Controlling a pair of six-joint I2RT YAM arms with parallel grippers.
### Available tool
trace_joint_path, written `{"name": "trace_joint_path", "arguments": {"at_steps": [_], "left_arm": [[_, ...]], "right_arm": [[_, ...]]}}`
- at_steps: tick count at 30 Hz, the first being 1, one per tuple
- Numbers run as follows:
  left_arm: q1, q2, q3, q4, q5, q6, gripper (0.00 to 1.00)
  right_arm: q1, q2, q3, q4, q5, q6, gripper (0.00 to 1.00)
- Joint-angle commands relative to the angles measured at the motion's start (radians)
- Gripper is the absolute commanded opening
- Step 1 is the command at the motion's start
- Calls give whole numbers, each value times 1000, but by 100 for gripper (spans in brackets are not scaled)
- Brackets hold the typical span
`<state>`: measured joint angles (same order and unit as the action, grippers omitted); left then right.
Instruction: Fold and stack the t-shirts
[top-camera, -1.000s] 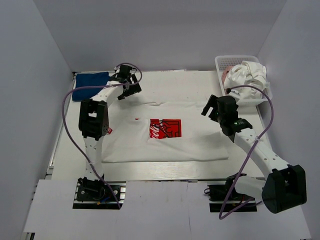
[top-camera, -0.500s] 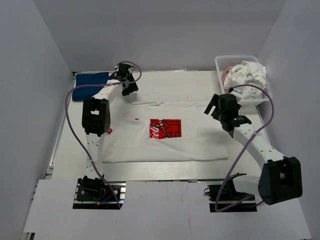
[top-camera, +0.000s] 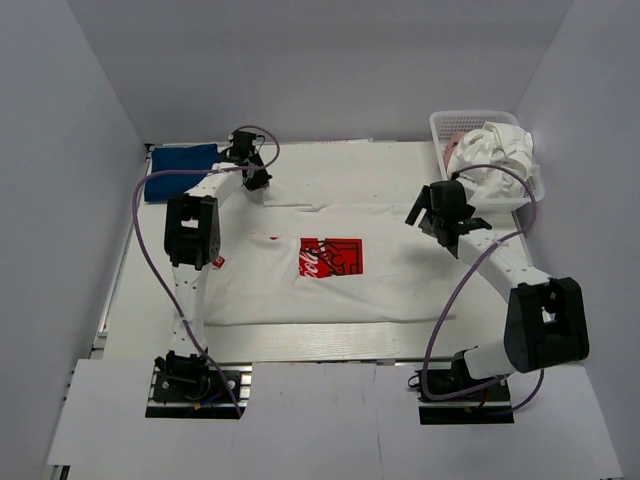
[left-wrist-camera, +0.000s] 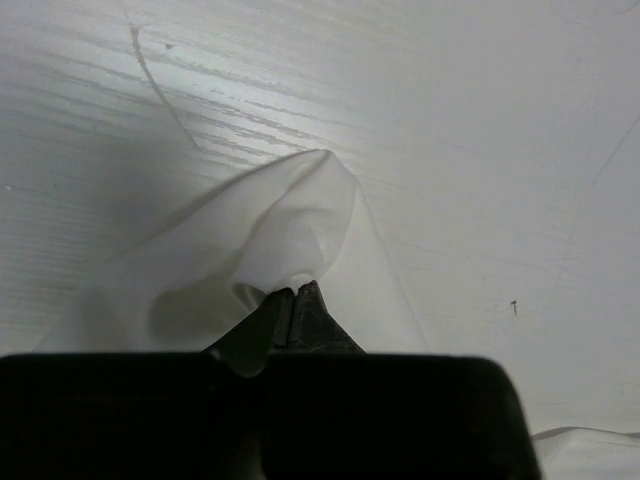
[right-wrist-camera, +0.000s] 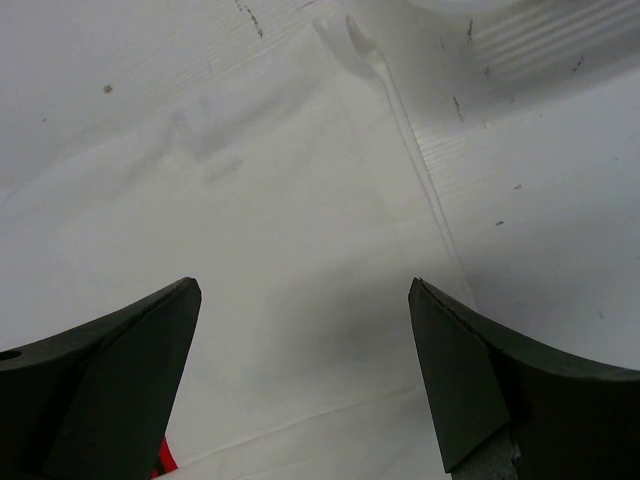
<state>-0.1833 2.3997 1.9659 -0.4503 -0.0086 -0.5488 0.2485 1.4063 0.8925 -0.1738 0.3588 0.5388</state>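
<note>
A white t-shirt with a red square print (top-camera: 331, 256) lies spread flat on the table. My left gripper (top-camera: 258, 181) is at its far left corner, shut on a pinched fold of the white cloth (left-wrist-camera: 290, 240). My right gripper (top-camera: 437, 215) hovers open over the shirt's far right part, white cloth (right-wrist-camera: 300, 300) showing between its fingers. A dark blue t-shirt (top-camera: 181, 170) lies folded at the far left. Another white t-shirt (top-camera: 495, 158) is bunched in the basket, with a bit of pink cloth (top-camera: 452, 146) beside it.
A white mesh basket (top-camera: 467, 122) stands at the far right corner of the table. Grey walls close in on three sides. Purple cables loop from both arms.
My left gripper went from open to shut on the shirt's far left corner. My right gripper moved farther back over the shirt's right side, still open.
</note>
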Motion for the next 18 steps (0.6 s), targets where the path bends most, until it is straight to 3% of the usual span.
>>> {"name": "trace_joint_path", "arguments": {"at_steps": [1,6,10,14,18], "left_arm": [[8,-105,-85,79,19,1,0],[8,-174,-162,105,19,1,0],[8,-195,-162,95,54,10,0],[8,-215,-171,94,73,10,0],[8,-249,-190,104,73,20,0]], "right_arm": [[-5,110,132,39,25,-4,90],[-2,301,305,-50,109,38,90],[5,494,492,-35,160,-29,90],[-5,705,769,-151,235,-33,90],[2,783,873,-226,258,-37,87]]}}
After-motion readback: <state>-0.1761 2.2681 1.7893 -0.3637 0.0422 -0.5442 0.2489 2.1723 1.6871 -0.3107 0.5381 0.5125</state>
